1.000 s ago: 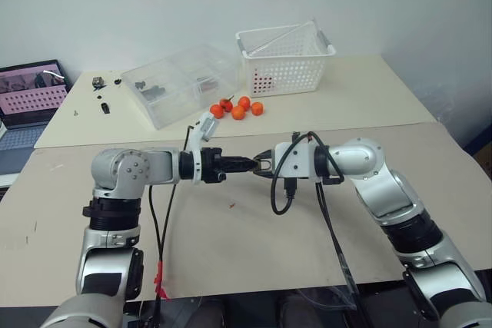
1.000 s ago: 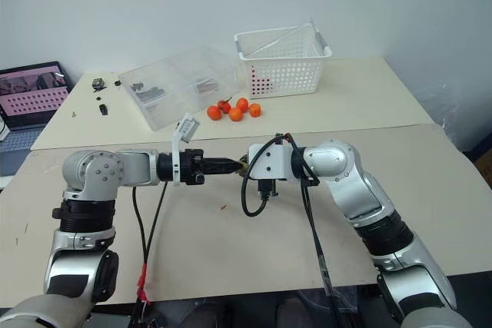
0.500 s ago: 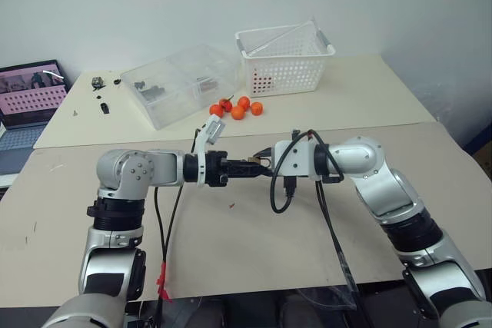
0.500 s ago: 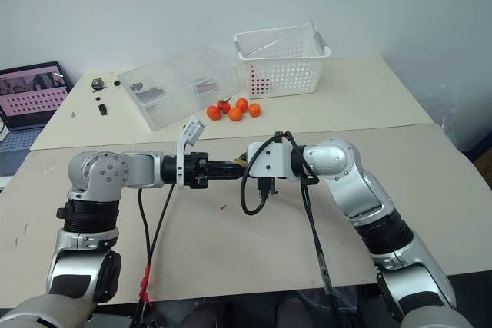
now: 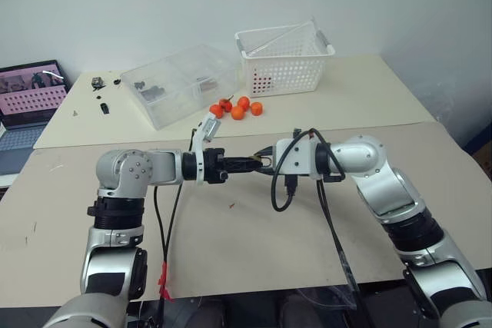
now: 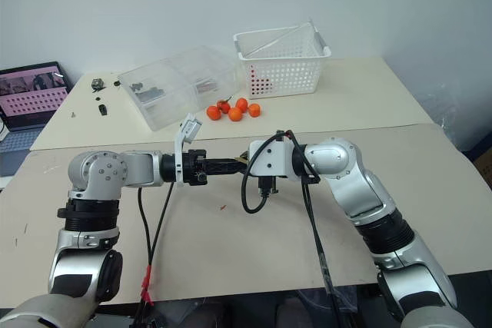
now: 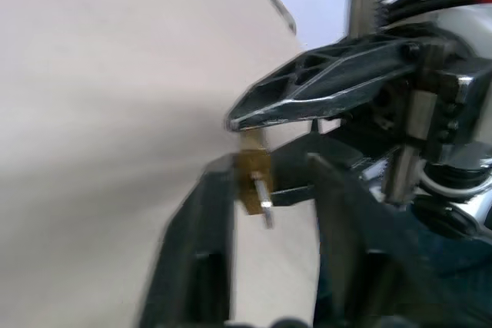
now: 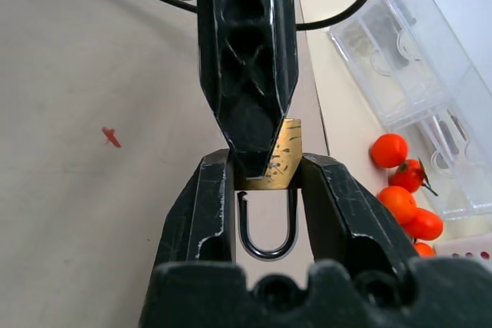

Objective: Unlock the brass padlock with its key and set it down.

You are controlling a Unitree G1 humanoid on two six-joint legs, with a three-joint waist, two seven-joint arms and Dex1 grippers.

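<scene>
While both arms meet in mid-air above the table [image 5: 254, 251], the head views list: left gripper [image 5: 256, 163] nose to nose with right gripper [image 5: 267, 164], oranges [image 5: 238, 107] and basket [image 5: 284, 59] well behind. Left wrist view: padlock [image 7: 252, 182] with key [image 7: 264, 203] protruding, left fingers [image 7: 198, 220] set narrowly about it; whether they pinch the key, cannot tell (blurred). Right wrist view: right gripper [image 8: 265, 190] clamps the padlock body [image 8: 280, 160], shackle [image 8: 267, 224] hanging toward the palm; keyhole hidden behind the left fingers. Step judged: turning the key; next, a firm pinch and twist.
</scene>
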